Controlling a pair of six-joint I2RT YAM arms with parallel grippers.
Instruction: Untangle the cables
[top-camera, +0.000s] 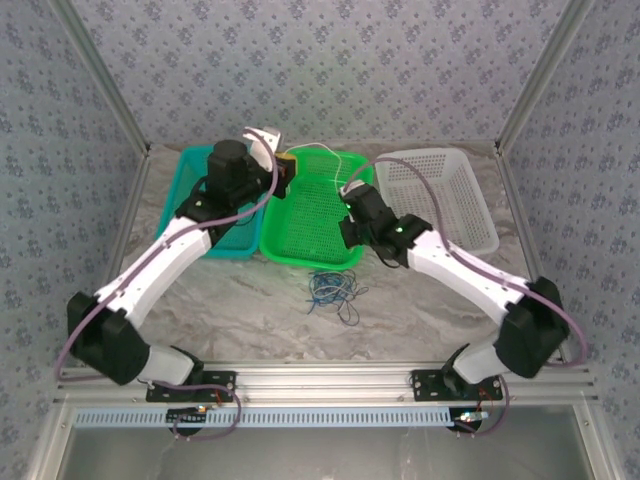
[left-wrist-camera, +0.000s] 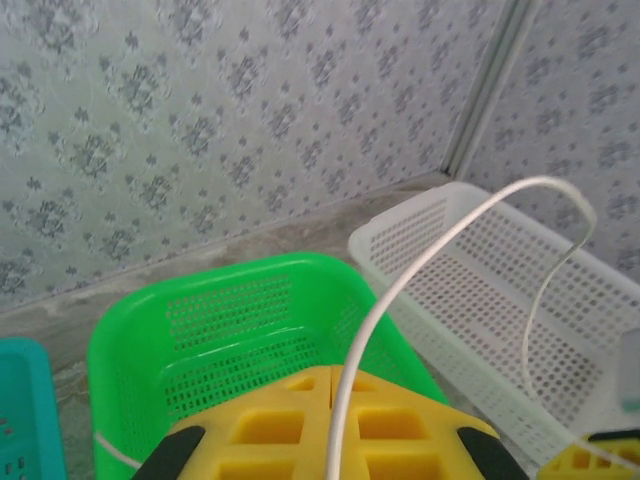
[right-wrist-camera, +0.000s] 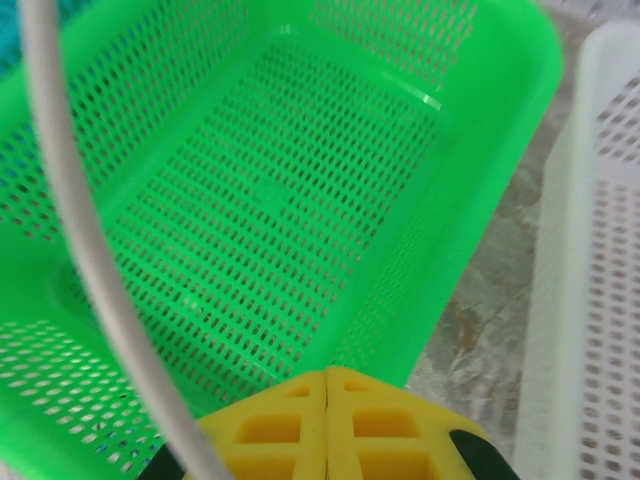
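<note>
A white cable (left-wrist-camera: 440, 250) comes out along the seam of my left gripper (left-wrist-camera: 330, 372), whose yellow jaws are shut on it. It arcs up and right, then drops toward my right gripper (left-wrist-camera: 590, 458). From above, the left gripper (top-camera: 287, 166) hangs over the green basket's far left corner, and the right gripper (top-camera: 352, 200) is over its right side. The right gripper (right-wrist-camera: 328, 372) has its jaws pressed together. The white cable (right-wrist-camera: 70, 230) passes its left finger; whether it is pinched there is hidden. A tangle of thin blue and dark cables (top-camera: 328, 288) lies on the table.
Three baskets stand in a row: teal (top-camera: 190, 175), green (top-camera: 305, 220), white (top-camera: 440, 190). The green basket (right-wrist-camera: 270, 200) lies directly under the right gripper, with the white one (right-wrist-camera: 600, 300) beside it. Patterned walls and metal posts enclose the marbled table (top-camera: 240, 300).
</note>
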